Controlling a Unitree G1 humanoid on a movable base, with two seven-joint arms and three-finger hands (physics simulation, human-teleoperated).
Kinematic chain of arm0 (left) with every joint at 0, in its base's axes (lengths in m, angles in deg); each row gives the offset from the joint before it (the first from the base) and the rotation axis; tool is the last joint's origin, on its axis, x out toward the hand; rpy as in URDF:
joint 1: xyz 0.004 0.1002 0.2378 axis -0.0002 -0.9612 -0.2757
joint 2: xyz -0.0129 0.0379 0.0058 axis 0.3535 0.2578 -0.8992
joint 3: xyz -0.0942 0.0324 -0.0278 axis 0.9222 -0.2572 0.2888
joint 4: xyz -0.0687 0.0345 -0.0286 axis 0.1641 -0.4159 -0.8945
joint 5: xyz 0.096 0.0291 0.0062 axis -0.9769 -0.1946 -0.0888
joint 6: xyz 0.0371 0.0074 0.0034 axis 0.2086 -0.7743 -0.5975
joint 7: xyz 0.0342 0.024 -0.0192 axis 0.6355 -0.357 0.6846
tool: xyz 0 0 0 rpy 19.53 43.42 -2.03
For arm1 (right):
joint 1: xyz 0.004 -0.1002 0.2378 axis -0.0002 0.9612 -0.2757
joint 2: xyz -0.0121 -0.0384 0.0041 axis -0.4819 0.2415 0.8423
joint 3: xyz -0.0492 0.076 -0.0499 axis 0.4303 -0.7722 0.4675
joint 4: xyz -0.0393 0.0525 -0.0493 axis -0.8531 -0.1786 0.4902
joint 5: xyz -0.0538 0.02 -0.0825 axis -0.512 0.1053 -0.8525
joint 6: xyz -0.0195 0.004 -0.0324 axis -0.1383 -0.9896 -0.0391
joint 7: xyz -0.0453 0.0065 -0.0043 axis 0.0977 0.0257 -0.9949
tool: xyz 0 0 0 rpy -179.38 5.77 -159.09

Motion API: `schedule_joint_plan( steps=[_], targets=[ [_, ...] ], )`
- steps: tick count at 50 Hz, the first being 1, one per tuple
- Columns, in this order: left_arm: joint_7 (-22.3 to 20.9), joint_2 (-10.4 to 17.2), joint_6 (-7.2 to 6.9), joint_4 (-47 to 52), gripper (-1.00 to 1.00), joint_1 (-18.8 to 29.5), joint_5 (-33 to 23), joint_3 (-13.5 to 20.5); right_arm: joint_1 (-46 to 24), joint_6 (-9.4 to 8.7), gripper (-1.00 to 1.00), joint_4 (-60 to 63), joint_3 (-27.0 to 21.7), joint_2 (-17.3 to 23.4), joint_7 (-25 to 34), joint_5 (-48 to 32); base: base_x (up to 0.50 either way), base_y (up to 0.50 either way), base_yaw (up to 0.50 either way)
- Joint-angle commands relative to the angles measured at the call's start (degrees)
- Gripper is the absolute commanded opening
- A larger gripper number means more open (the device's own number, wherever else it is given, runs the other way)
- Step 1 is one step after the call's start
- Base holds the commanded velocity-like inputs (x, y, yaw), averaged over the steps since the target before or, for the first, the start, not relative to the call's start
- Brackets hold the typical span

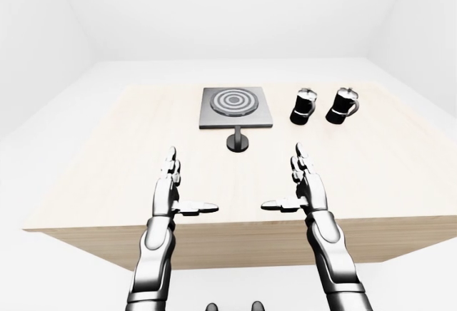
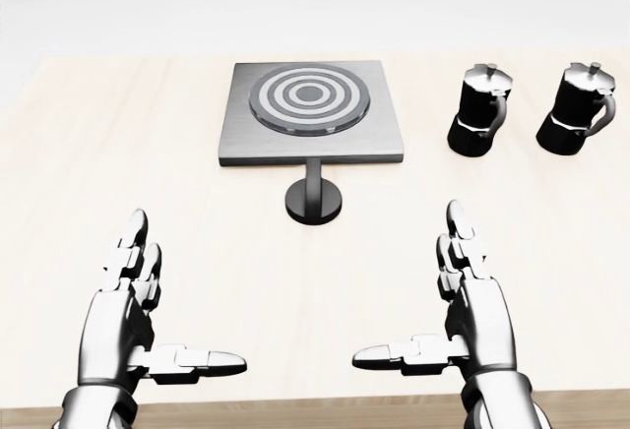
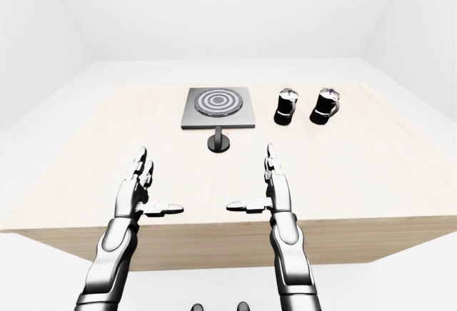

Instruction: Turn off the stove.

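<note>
A grey square stove (image 2: pixel 310 114) with a ringed burner lies on the pale wooden table (image 2: pixel 79 173), upper middle of the head view. Its black knob (image 2: pixel 314 196) stands just below the stove's lower edge, its handle pointing up toward the stove. My left hand (image 2: pixel 162 326) hovers open at the lower left, palm inward, thumb pointing right. At the lower right my right hand (image 2: pixel 433 321) mirrors it, open, thumb pointing left. Both hands are well below the knob and hold nothing.
Two black moka pots (image 2: pixel 479 111) (image 2: pixel 574 110) stand to the right of the stove. The table's near edge (image 1: pixel 235 240) runs just under my wrists. White floor and walls surround the table.
</note>
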Motion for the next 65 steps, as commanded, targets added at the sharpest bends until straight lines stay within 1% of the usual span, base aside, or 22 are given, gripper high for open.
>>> schedule_joint_plan(
  steps=[1, 9, 11, 13, 20, 25, 32, 34, 39, 42, 44, 46, 49, 51, 54, 55, 56, 58, 60, 63, 64, 65],
  targets=[
    [-0.1, -0.1, -0.03, 0.2, 1.00, -0.1, 0.1, 0.0, 0.0, 0.02, 1.00, 0.0, -0.2, 0.1, 0.0, 0.2, 0.00, 0.03, 0.00],
    [-0.2, 0.0, 0.14, -0.1, 1.00, 0.0, 0.1, 0.0, -0.1, 0.04, 1.00, -0.2, -0.2, 0.1, 0.3, 0.3, 0.09, 0.00, 0.00],
    [-0.1, 0.0, 0.56, -0.7, 1.00, 0.3, 0.1, 0.0, -0.2, 0.44, 1.00, -0.6, -0.3, 0.2, 0.4, 0.5, 0.38, 0.00, 0.00],
    [-0.2, 0.0, -0.21, 0.4, 1.00, -0.1, 0.1, 0.0, -0.2, 0.06, 1.00, -0.3, -0.2, 0.1, 0.4, 0.5, 0.46, 0.00, 0.00],
    [-0.2, 0.0, -0.32, 0.6, 1.00, -0.2, 0.1, 0.0, -0.2, -0.03, 1.00, -0.2, -0.1, 0.1, 0.4, 0.4, 0.50, 0.00, 0.00],
    [-0.1, -0.1, 0.43, -0.5, 1.00, 0.2, 0.1, 0.1, -0.2, 0.31, 1.00, -0.4, -0.2, 0.2, 0.5, 0.3, 0.49, 0.00, 0.00],
    [-0.1, -0.1, -0.15, 0.3, 1.00, -0.1, 0.1, -0.1, -0.3, 0.21, 1.00, -0.4, -0.2, 0.2, 0.5, 0.4, 0.50, 0.00, 0.00],
    [-0.1, -0.1, -0.09, 0.2, 1.00, 0.0, 0.1, -0.1, -0.3, 0.82, 1.00, -1.1, -0.4, 0.3, 0.7, 0.6, 0.50, 0.00, 0.00],
    [-0.1, -0.1, 0.20, -0.2, 1.00, 0.2, 0.1, 0.0, -0.4, 0.84, 1.00, -1.2, -0.4, 0.3, 0.7, 0.6, 0.50, 0.02, 0.00],
    [-0.1, -0.1, -0.08, 0.1, 1.00, 0.1, 0.2, 0.0, -0.4, 0.30, 1.00, -0.6, -0.4, 0.2, 0.5, 0.6, 0.50, 0.05, 0.00],
    [-0.1, -0.1, 0.41, -0.6, 1.00, 0.3, 0.2, 0.0, -0.4, 0.21, 1.00, -0.7, -0.4, 0.2, 0.4, 0.7, 0.49, 0.05, 0.00],
    [0.0, -0.1, -0.16, 0.1, 1.00, 0.1, 0.3, 0.0, -0.4, 0.84, 1.00, -1.3, -0.5, 0.3, 0.6, 0.7, 0.47, 0.05, 0.00],
    [-0.1, -0.1, -1.17, 1.2, 1.00, -0.1, 0.7, 0.2, -0.4, 0.27, 1.00, -0.8, -0.4, 0.2, 0.4, 0.7, 0.46, 0.05, 0.00],
    [0.0, -0.1, -1.30, 0.7, 1.00, 0.4, 1.2, 0.5, -0.4, 0.24, 1.00, -0.9, -0.4, 0.2, 0.3, 0.7, 0.43, 0.05, 0.00],
    [0.6, -0.1, -2.85, 1.4, 1.00, 0.9, 2.6, 1.3, -0.4, 0.11, 1.00, -0.8, -0.5, 0.2, 0.1, 0.8, 0.35, 0.05, 0.00],
    [1.2, -0.1, -3.65, 1.0, 1.00, 1.7, 3.8, 2.1, -0.4, 0.58, 1.00, -1.3, -0.6, 0.2, 0.0, 0.9, 0.04, 0.00, 0.00],
    [1.9, -0.1, -3.88, 1.2, 1.00, 2.1, 4.7, 2.6, -0.4, 0.61, 1.00, -1.4, -0.6, 0.2, 0.0, 0.9, 0.00, 0.00, 0.00],
    [4.0, 0.1, -5.40, 1.6, 1.00, 3.4, 6.8, 4.2, -0.5, 0.42, 1.00, -1.3, -0.6, 0.2, -0.1, 1.0, 0.00, 0.00, 0.00],
    [7.4, 0.6, -6.39, 0.4, 1.00, 5.9, 9.1, 6.2, -0.5, 0.39, 1.00, -1.1, -0.5, 0.2, -0.2, 0.9, 0.00, 0.00, 0.00],
    [12.5, 2.3, -4.94, -3.1, 1.00, 8.8, 11.5, 9.0, -0.4, 0.39, 1.00, -1.1, -0.5, 0.2, -0.3, 0.9, 0.00, 0.00, 0.00],
    [12.8, 2.6, -4.82, -3.2, 1.00, 8.8, 11.9, 8.8, -0.4, 0.38, 1.00, -1.1, -0.5, 0.2, -0.3, 0.9, 0.00, 0.00, 0.00],
    [13.8, 3.3, -2.96, -3.4, 1.00, 8.6, 12.6, 10.1, -0.4, 0.55, 1.00, -1.2, -0.6, 0.2, -0.2, 1.0, 0.00, 0.00, 0.00]
  ],
)
